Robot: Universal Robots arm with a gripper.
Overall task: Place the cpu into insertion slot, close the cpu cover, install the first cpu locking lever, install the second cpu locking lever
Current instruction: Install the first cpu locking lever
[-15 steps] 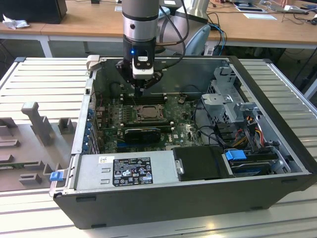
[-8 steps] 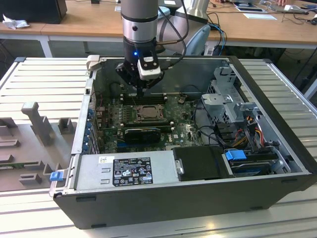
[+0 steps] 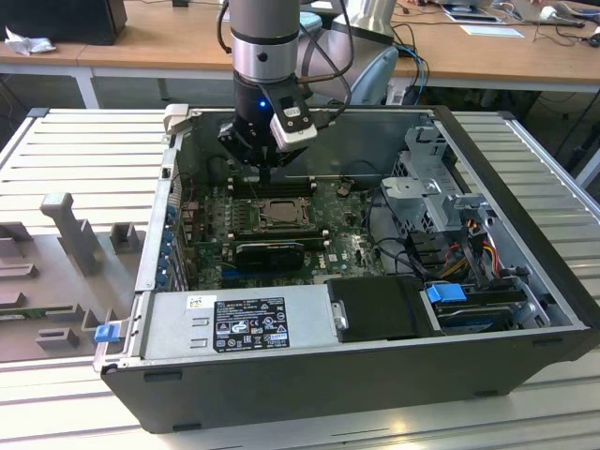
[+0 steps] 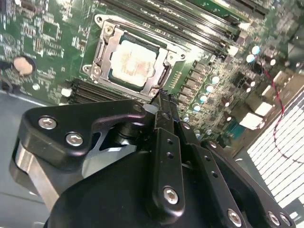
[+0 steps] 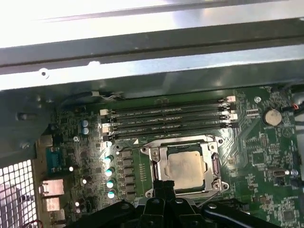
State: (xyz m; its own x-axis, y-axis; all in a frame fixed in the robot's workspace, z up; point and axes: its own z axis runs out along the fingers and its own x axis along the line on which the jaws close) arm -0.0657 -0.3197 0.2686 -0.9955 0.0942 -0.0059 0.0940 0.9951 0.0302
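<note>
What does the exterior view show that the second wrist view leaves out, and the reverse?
Exterior view: the open computer case, the grey power-supply box and the arm reaching down into it. Second wrist view: the hand close up, its fingers together at the socket's edge. Both: the cpu seated in the insertion slot, the cpu cover framing it.

The exterior view looks down on my open black computer case; both wrist views look closely down at its green circuit board.
</note>
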